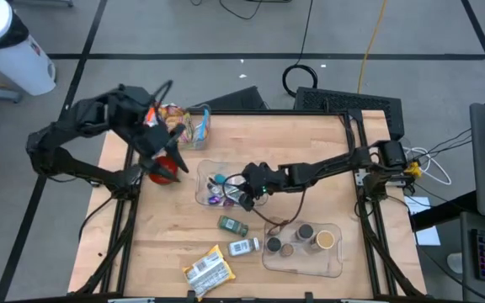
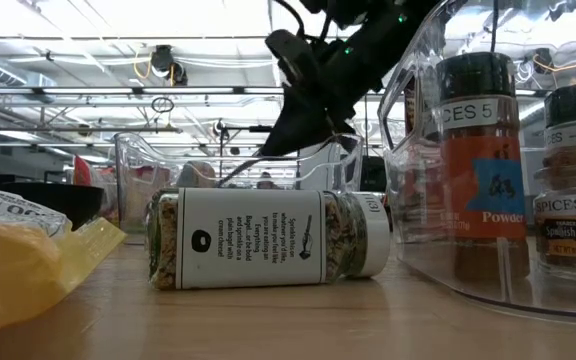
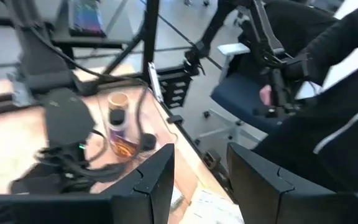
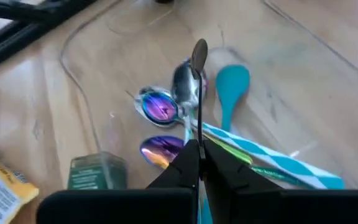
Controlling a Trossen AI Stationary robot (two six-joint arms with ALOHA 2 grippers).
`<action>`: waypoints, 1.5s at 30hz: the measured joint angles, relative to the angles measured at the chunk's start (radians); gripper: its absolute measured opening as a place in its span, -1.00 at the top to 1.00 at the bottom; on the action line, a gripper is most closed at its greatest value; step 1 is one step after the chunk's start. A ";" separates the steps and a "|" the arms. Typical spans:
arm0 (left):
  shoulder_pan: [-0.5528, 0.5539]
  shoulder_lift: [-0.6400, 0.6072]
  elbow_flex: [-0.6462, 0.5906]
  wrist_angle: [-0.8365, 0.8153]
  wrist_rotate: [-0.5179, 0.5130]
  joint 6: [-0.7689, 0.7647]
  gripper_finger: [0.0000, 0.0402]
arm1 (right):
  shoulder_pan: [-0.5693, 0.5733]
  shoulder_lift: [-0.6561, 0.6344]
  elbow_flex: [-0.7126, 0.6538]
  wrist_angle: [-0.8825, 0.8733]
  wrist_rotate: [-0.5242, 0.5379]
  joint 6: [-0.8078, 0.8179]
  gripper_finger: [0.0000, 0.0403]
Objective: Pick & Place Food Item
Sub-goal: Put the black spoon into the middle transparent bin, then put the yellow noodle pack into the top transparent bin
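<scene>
My right gripper (image 1: 244,192) is over the clear tray (image 1: 205,195) of spoons at mid-table, shut on a thin dark spoon (image 4: 199,56). Under it lie a silver spoon (image 4: 184,84), two iridescent spoons (image 4: 159,107) and a teal one (image 4: 232,84). My left gripper (image 3: 201,180) hangs high over the far left of the table, open, with nothing between its fingers. A red thing (image 1: 165,171) shows below it. A green jar (image 1: 232,225), a white-labelled jar (image 1: 242,247) lying on its side and a yellow snack packet (image 1: 207,269) lie on the wood. My right gripper pinches the dark spoon's handle (image 4: 199,138) between its two shut fingertips. The spoon runs straight on ahead of the fingers, edge-on to the wrist camera, its bowl (image 4: 199,51) at the far end. The fingers slant down from the table's right. The spoon is over the tray's spoons; whether it touches them I cannot tell.
A clear tray (image 1: 303,257) with several spice jars stands at the near right, close to the low camera (image 2: 488,160). A clear bin (image 1: 194,126) with packets stands at the far left. Bare wood lies along the near left.
</scene>
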 joint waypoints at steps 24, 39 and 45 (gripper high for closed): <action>0.000 0.000 -0.157 0.180 0.054 -0.051 0.24 | -0.043 0.012 0.001 -0.051 -0.072 -0.036 0.69; 0.008 -0.025 -0.158 0.254 -0.063 -0.130 0.24 | -0.096 -0.039 0.000 -0.031 -0.117 -0.045 0.17; 0.036 -0.101 -0.165 0.303 -0.113 -0.136 0.24 | -0.117 -0.137 0.000 0.070 -0.105 -0.149 0.17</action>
